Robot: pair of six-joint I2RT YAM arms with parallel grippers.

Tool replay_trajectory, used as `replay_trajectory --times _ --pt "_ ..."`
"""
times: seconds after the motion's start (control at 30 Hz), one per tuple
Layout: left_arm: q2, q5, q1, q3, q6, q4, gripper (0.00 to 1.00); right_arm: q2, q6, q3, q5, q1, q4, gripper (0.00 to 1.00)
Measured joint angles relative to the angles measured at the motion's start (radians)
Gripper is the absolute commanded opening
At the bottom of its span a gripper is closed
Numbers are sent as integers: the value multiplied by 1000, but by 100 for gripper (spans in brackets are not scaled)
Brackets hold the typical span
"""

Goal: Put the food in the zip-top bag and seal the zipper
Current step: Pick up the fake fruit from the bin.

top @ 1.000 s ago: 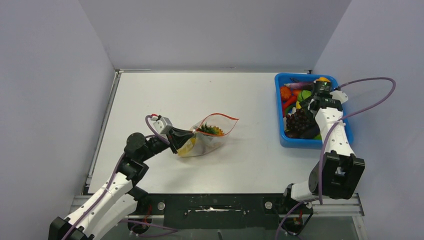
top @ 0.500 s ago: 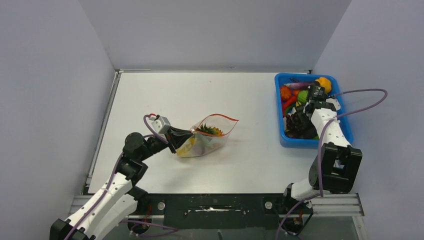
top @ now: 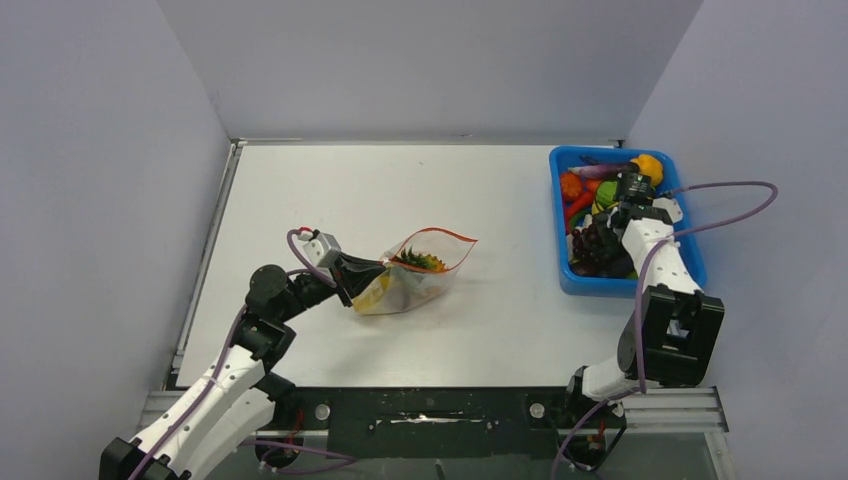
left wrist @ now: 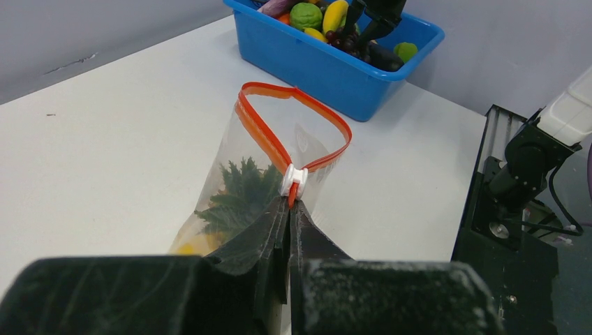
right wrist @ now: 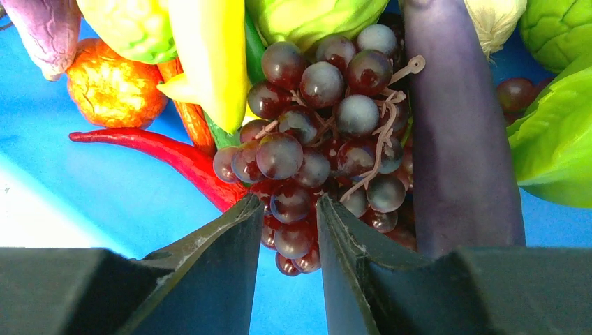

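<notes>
White table point(top: 330, 190), blue bin point(top: 590, 287) far right. My left claw point(left wrist: 290, 204) pinched shut on zip-top bag point(left wrist: 307, 150) mouth at zipper point(left wrist: 260, 132). My right claw point(right wrist: 287, 209) narrowly parted astride grapes point(right wrist: 321, 118) in bin; grip unclear.

The right gripper point(right wrist: 288, 209) partly hides the bottom of the grapes point(right wrist: 321, 118).

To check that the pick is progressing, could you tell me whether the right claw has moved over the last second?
Yes: the right claw shifted left, away from the bin's far right corner, toward the grapes.
</notes>
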Motion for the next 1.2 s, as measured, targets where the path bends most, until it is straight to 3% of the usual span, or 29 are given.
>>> replay_trajectory --times 0.2,0.5,0.77,1.2 --pt "-6 0 0 0 0 0 0 0 -2 -11 10 -1 25 25" --pt "-11 0 0 0 0 0 0 0 -1 -44 9 -6 69 30" --pt "-15 0 0 0 0 0 0 -2 -19 -55 6 -6 92 10" --pt "-14 -2 0 0 0 1 0 -141 -161 -95 3 -6 143 7"
